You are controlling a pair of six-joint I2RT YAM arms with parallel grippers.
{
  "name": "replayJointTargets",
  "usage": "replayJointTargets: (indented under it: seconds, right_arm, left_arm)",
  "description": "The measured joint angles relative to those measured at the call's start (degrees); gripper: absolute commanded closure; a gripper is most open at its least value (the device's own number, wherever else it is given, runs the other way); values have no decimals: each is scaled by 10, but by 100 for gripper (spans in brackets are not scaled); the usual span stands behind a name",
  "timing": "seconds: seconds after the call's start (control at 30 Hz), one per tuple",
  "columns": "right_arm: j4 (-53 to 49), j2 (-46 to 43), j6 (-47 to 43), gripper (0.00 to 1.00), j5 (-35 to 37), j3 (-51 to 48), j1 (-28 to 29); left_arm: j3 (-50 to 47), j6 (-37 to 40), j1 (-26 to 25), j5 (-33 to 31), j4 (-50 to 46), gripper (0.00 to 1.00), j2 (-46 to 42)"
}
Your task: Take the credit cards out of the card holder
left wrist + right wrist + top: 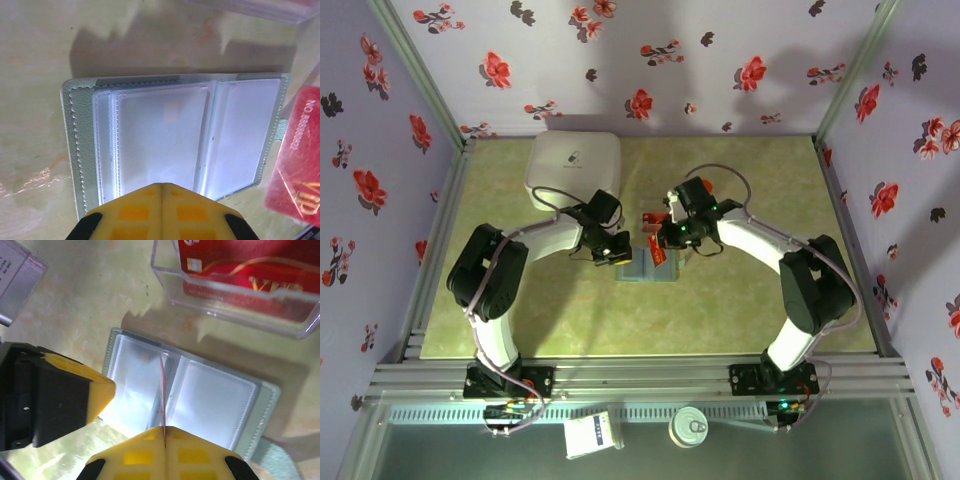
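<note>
Green table (520, 310) | card holder (165, 135) seemingly pinned flat at 9 o'clock by pressed-together left gripper (161, 187) | credit card (162, 390) pinched edge-on by right gripper (165, 431), for withdrawal

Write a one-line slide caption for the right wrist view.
Right gripper pinches a red credit card edge-on over the open card holder, clear tray behind.

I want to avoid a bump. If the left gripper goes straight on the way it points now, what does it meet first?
Most likely the card holder: the shut left gripper points at its clear sleeves. It may even touch them; depth is unclear.
</note>
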Motion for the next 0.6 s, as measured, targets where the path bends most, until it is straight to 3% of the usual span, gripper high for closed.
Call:
replayJointTargets:
  seconds: [0.23,0.6]
  right_arm:
    - [-130,79,-199,100,67,125,0]
    - [-287,190,-502,100,114,338,0]
  left_arm:
    - [-16,0,10,0,2,100,-21]
    - [-54,0,23,0,3,100,-57]
